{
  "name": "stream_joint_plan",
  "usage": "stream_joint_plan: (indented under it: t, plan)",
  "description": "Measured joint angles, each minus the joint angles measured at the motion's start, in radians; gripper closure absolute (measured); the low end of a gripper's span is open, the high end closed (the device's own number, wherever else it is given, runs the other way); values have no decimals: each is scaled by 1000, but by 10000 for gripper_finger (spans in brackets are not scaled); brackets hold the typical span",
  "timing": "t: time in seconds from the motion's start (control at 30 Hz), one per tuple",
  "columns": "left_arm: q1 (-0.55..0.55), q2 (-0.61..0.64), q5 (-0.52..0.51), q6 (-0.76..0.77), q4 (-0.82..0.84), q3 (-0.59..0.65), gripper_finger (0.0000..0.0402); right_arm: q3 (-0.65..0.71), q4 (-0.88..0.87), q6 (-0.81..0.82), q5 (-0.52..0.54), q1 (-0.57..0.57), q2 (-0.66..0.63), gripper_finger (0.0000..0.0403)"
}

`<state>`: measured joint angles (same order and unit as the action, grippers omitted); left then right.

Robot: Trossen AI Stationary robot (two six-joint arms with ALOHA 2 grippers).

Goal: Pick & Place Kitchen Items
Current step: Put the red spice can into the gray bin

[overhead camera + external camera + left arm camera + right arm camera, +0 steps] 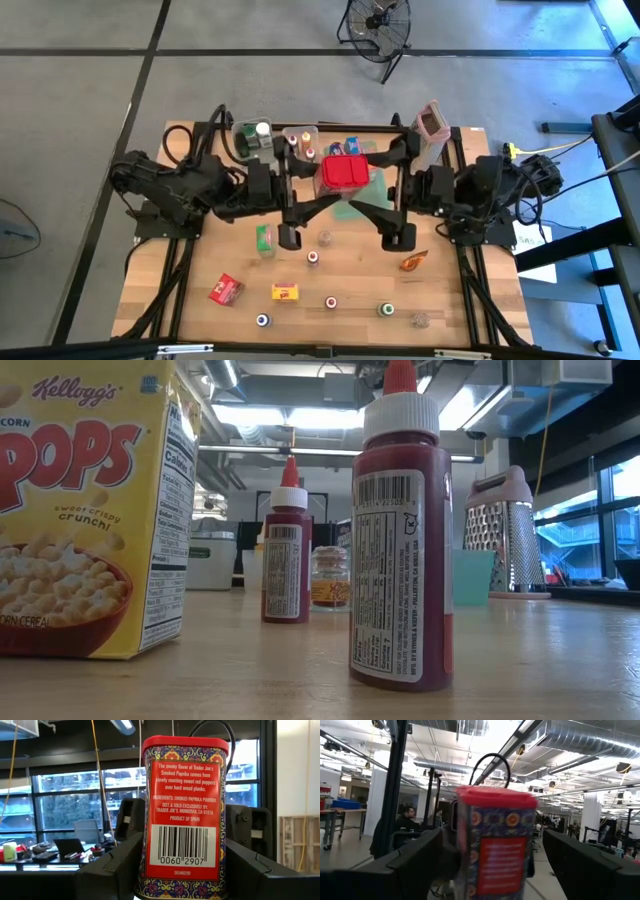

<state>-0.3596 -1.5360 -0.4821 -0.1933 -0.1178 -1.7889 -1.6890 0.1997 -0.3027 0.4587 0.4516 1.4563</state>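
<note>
We see both arms meeting over the counter [450, 310] centre, at 12 o'clock from the loose items. The left pincer [172, 870] is clamped on the red paprika tin [345, 172], held upright in the air with its barcode label facing the left wrist camera. The right pincer [485, 865] straddles the same tin from the 3 o'clock side, its fingers [420, 855] spread apart and clear of the tin walls. Below, at 6 o'clock, a yellow carton [286, 292], a red carton [226, 290] and several small spice jars [331, 301] stand on the counter. The box grater [431, 122] stands at 1 o'clock.
</note>
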Motion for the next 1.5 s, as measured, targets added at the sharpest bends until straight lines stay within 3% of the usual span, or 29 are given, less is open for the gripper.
stream_joint_plan:
  t: [0.4,0.93,1.3,1.5]
  plan:
    - [30,-11,83,65,-2,0,192,0,-43,6,-14,-1,0,143]
    - [36,-21,89,88,13,0,192,-2,-89,36,-49,-1,-1,214]
    - [35,-19,63,83,55,0,165,-2,-134,45,-65,-1,-3,217]
    - [12,2,-17,80,158,-1,152,0,-184,45,-54,3,-4,219]
